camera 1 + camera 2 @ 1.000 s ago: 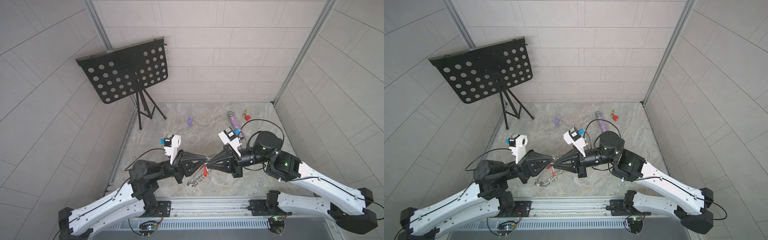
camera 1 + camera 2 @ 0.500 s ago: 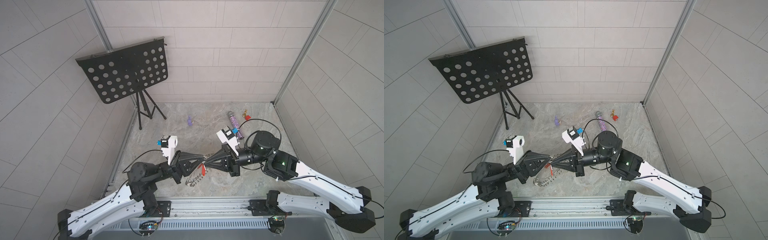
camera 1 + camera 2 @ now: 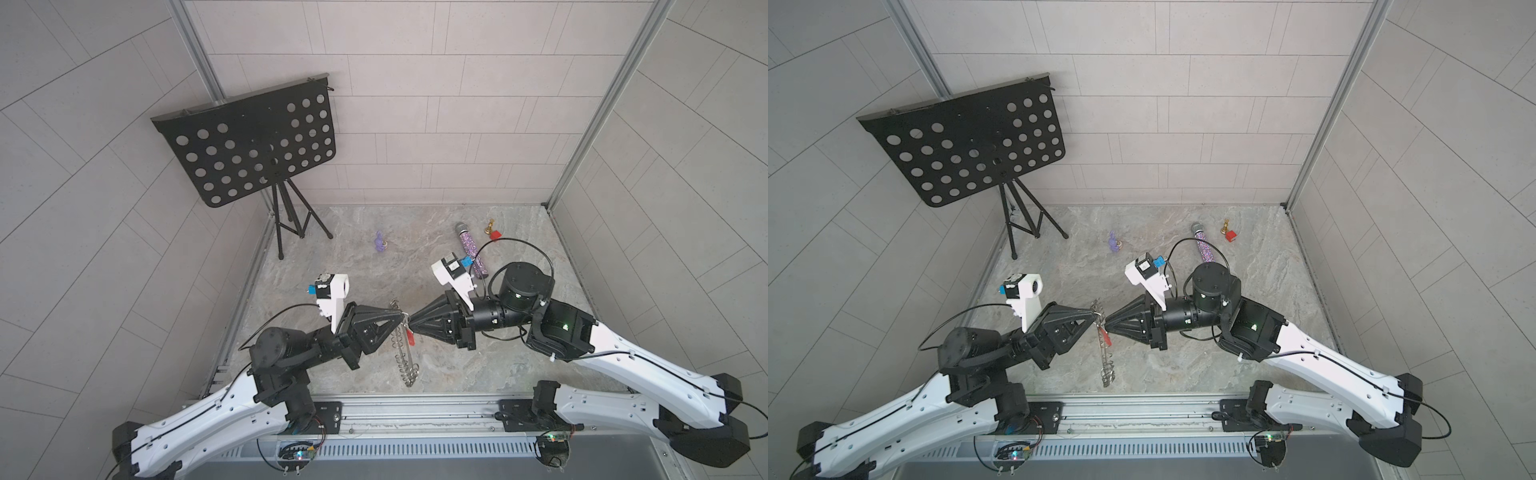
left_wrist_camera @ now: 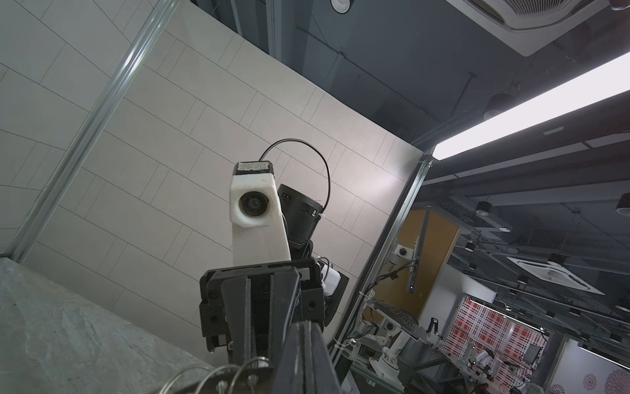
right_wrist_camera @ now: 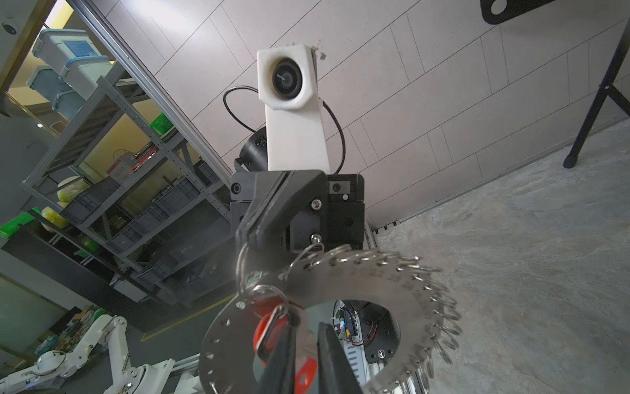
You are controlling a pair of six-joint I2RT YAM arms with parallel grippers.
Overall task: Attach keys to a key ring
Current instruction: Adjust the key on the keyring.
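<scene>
The key ring (image 3: 404,353) (image 3: 1105,357), a flat grey disc fringed with wire loops, hangs on edge above the floor. My left gripper (image 3: 401,317) (image 3: 1096,317) is shut on its upper rim; its closed jaws show in the left wrist view (image 4: 308,327) beside wire loops (image 4: 238,375). In the right wrist view the ring (image 5: 375,283) fills the foreground. The key with its red tag (image 5: 269,327) (image 3: 411,338) hangs from a loop on the ring. My right gripper (image 5: 305,337) (image 3: 411,328) stands slightly open, the key between its parted fingers.
A black perforated music stand (image 3: 249,153) stands at the back left. A purple glitter microphone (image 3: 471,249), a red cube (image 3: 494,235), a gold chess piece (image 3: 490,226) and a small purple figure (image 3: 380,243) lie towards the back. Walls enclose three sides.
My right gripper's jaws have parted from shut to slightly open around the key. My left gripper stays shut on the ring. Both arms have hardly moved.
</scene>
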